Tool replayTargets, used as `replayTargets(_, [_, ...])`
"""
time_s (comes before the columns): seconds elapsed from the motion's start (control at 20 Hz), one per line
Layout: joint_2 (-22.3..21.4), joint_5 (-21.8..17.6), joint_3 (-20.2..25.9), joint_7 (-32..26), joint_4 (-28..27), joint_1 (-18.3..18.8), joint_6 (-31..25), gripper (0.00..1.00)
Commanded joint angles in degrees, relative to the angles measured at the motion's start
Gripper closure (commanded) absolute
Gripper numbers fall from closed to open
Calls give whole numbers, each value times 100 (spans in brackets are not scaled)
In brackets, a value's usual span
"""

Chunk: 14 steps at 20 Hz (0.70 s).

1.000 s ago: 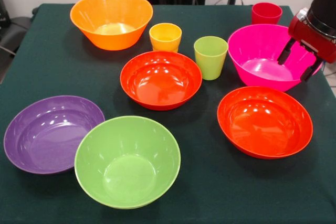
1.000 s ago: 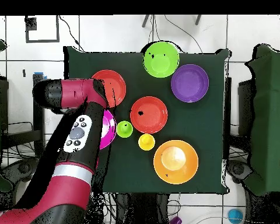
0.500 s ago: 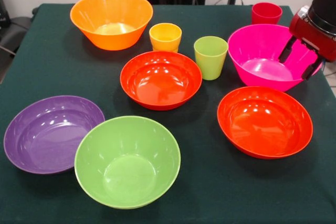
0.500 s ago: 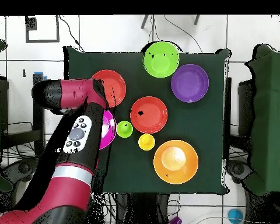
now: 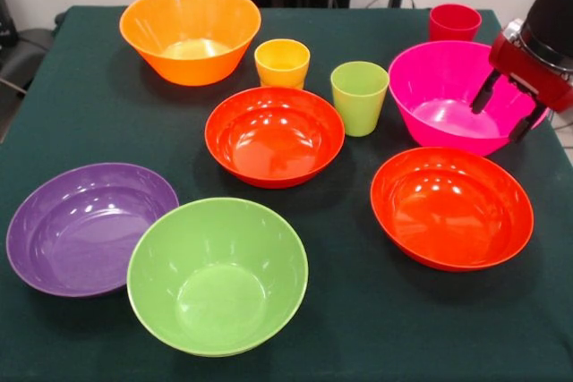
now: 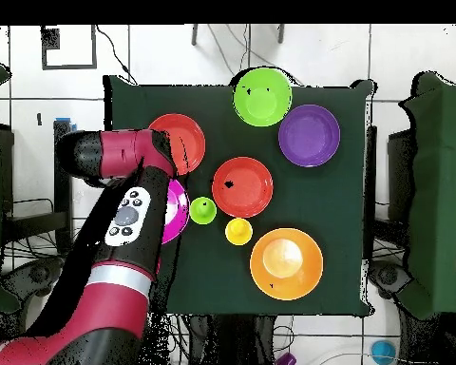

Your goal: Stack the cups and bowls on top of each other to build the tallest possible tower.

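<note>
Front view | gripper (image 5: 504, 116) hangs over right rim of magenta bowl (image 5: 463, 97), fingers spread, holding nothing | all bowls and cups separate on table (image 5: 89, 123), no tower begun | risk: glossy rim slips from fingers; tipping bowl strikes red-orange bowl (image 5: 451, 207) just beside it.

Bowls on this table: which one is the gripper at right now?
The magenta bowl. The open gripper hangs over its rim on the side nearest the red-orange bowl; every other bowl lies farther off.
</note>
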<state>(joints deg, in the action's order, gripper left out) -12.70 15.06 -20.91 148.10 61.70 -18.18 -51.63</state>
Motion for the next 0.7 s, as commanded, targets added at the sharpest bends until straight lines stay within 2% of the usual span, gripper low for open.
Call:
replayTargets(0.05, [483, 16, 608, 613, -214, -22, 202, 0])
replayTargets(0.7, [691, 117, 504, 749, -679, -56, -103, 0])
